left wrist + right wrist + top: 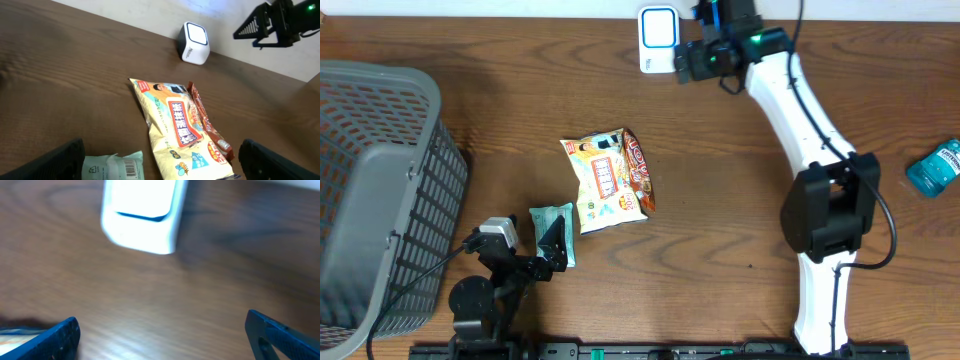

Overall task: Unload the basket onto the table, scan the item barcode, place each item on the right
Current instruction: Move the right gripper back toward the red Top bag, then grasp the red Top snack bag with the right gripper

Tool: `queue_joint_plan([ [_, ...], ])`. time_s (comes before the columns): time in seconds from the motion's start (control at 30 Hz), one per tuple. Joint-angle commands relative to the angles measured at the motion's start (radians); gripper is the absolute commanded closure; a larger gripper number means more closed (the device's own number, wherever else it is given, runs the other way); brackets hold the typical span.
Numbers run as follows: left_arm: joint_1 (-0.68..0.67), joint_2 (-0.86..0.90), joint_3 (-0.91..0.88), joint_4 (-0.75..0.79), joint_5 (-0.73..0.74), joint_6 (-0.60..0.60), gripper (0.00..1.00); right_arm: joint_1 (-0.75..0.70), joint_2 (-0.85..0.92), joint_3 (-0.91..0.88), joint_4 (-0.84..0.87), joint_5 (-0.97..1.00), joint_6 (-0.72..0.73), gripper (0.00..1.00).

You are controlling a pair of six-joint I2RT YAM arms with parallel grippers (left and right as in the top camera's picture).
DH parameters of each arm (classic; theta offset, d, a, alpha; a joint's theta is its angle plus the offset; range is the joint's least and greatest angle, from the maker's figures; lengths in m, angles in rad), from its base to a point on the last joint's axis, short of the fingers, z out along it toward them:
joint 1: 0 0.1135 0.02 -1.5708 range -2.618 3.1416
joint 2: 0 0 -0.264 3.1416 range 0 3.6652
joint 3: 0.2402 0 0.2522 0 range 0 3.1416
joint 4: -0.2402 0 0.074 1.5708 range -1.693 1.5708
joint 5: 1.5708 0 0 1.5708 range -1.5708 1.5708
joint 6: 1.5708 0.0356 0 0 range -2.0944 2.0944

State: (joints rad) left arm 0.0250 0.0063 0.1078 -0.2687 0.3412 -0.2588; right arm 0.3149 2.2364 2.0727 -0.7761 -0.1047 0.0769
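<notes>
A white barcode scanner (658,38) (194,43) (145,217) stands at the table's far edge. In mid-table lie a yellow snack bag (603,183) (172,127) and, against its right side, a red-brown snack bag (640,168) (207,125). A small pale-green packet (550,230) (112,167) lies beside them, barcode side up. My left gripper (548,250) (160,172) is open, well above the packet. My right gripper (686,60) (160,340) is open and holds nothing, just right of the scanner.
A grey mesh basket (380,190) fills the left side of the table. A teal jar (934,166) lies at the right edge. The right arm's white links (800,110) reach diagonally across the right half.
</notes>
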Motion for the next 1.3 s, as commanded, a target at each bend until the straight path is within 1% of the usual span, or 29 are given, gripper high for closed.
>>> queue_joint_plan([
  [0.0, -0.002, -0.002, -0.011, -0.023, 0.002, 0.002, 0.02, 0.061, -0.009, -0.006, -0.022, -0.032, 0.055, 0.01],
  [0.23, -0.002, -0.002, -0.011, -0.023, 0.002, 0.002, 0.02, 0.156, -0.009, -0.008, -0.119, -0.012, 0.059, 0.01],
  [0.4, -0.002, -0.002, -0.011, -0.023, 0.002, 0.002, 0.02, 0.214, -0.009, -0.010, -0.153, 0.031, 0.141, 0.01],
  [0.5, -0.002, -0.002, -0.011, -0.023, 0.002, 0.002, 0.02, 0.245, -0.009, -0.013, -0.154, 0.035, 0.137, 0.01],
  [0.6, -0.002, -0.002, -0.011, -0.023, 0.002, 0.002, 0.02, 0.278, -0.009, -0.024, -0.156, 0.036, 0.097, 0.01],
  [0.8, -0.002, -0.002, -0.011, -0.023, 0.002, 0.002, 0.02, 0.309, -0.009, -0.116, -0.153, 0.035, 0.102, 0.01],
  [0.9, -0.002, -0.002, -0.011, -0.023, 0.002, 0.002, 0.02, 0.301, -0.009, -0.171, -0.109, 0.035, 0.101, 0.01],
  [0.97, -0.002, -0.002, -0.011, -0.023, 0.002, 0.002, 0.02, 0.287, -0.009, -0.219, -0.044, 0.035, 0.096, 0.01],
  [1.03, -0.002, -0.002, -0.011, -0.023, 0.002, 0.002, 0.02, 0.261, -0.009, -0.278, 0.058, -0.004, 0.037, 0.01],
  [1.13, -0.002, -0.002, -0.011, -0.023, 0.002, 0.002, 0.02, 0.228, -0.009, -0.326, 0.156, -0.066, -0.042, 0.01],
  [1.23, -0.002, -0.002, -0.011, -0.023, 0.002, 0.002, 0.02, 0.213, -0.009, -0.356, 0.259, -0.064, -0.059, 0.01],
  [1.27, -0.002, -0.002, -0.011, -0.023, 0.002, 0.002, 0.02, 0.210, -0.009, -0.373, 0.323, -0.063, -0.060, 0.01],
])
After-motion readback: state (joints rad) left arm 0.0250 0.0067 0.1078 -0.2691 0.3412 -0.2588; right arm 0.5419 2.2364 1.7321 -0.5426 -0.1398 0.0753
